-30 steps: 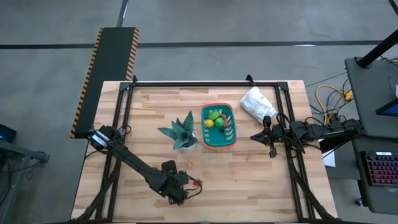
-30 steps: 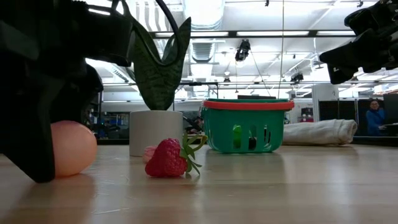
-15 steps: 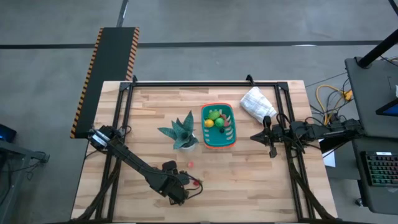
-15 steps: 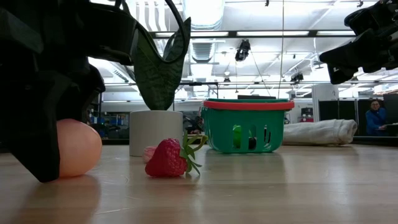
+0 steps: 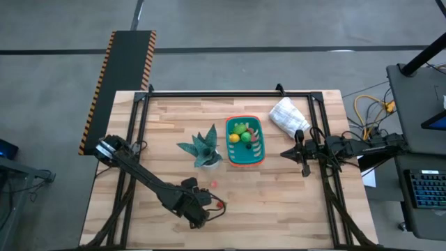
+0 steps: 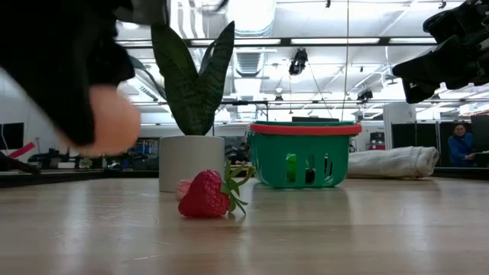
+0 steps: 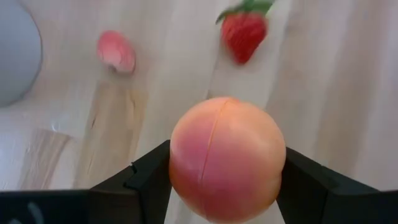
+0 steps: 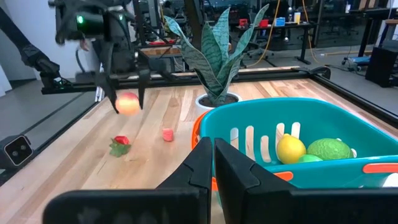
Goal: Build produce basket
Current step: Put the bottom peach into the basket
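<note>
The job looks partly done. At the lower left of the high view, the left gripper (image 7: 224, 186) is clamped on a round orange-pink toy peach (image 7: 227, 158), held up off the wooden table (image 5: 279, 202). Just to its right lie a red toy strawberry (image 6: 206, 195) and a small pink piece (image 7: 116, 52), maybe more produce, both left to pick up. In the middle, the small teal plastic basket with an orange band (image 5: 244, 160) holds a yellow lemon (image 8: 290, 149) and green fruit (image 8: 328, 149). At the right, the right gripper (image 8: 213, 163) waits near the basket, fingers together.
</note>
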